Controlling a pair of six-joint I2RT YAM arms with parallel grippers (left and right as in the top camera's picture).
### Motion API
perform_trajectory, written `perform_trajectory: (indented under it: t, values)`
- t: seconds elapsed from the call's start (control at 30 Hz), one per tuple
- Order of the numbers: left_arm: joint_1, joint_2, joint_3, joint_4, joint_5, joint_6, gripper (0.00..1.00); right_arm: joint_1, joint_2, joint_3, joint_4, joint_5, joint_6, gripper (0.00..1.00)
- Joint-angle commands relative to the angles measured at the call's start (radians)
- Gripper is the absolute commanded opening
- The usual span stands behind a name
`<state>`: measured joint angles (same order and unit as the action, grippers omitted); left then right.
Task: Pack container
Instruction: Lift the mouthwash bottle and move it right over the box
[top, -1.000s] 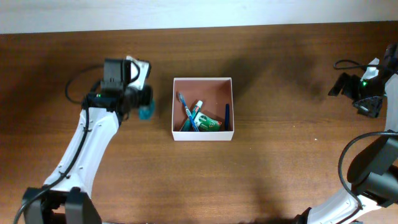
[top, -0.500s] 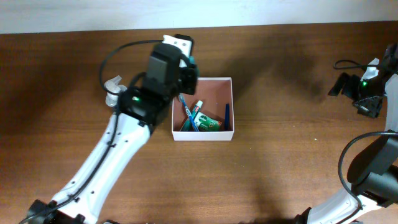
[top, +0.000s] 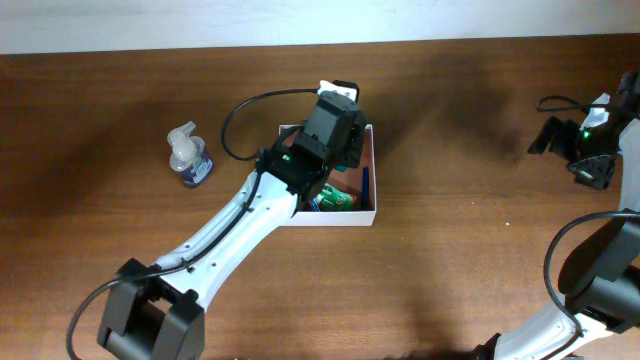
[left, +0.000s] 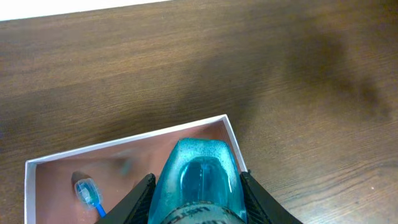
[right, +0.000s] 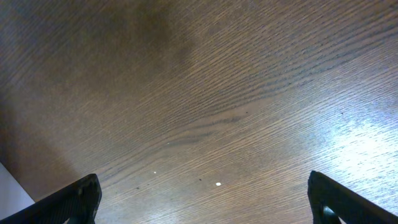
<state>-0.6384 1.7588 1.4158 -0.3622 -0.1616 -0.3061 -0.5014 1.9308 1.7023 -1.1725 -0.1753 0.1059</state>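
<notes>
Container sits on wood table; left hand clasps blue bottle, right hand agape.

The desk is dark brown wood with a clear grain. Near its middle sits the container, square and white-walled, flat on the wood. Well apart to its left rests a small purplish bottle with a pale pump top.

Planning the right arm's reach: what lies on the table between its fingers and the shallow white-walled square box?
Nothing. The overhead view shows only bare brown wooden table between the right fingers and the shallow white-walled square box.
</notes>
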Motion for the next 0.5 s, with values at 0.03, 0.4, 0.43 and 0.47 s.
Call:
perform_trajectory:
  t: [0.03,0.4,0.43,0.47]
  values:
    - [-0.003,0.035,0.019,0.048,-0.015,-0.023,0.03,0.005,-0.005,-0.003,0.003,0.003,0.008,0.99]
    - [-0.003,0.111,0.019,0.079,0.027,-0.042,0.09,0.005,-0.005,-0.003,0.003,0.003,0.008,0.99]
    - [-0.003,0.112,0.019,0.079,0.027,-0.042,0.14,0.005,-0.005,-0.003,0.003,0.002,0.008,0.99]
    - [-0.003,0.112,0.019,0.081,0.027,-0.042,0.22,0.005,-0.005,-0.003,0.003,0.003,0.008,0.99]
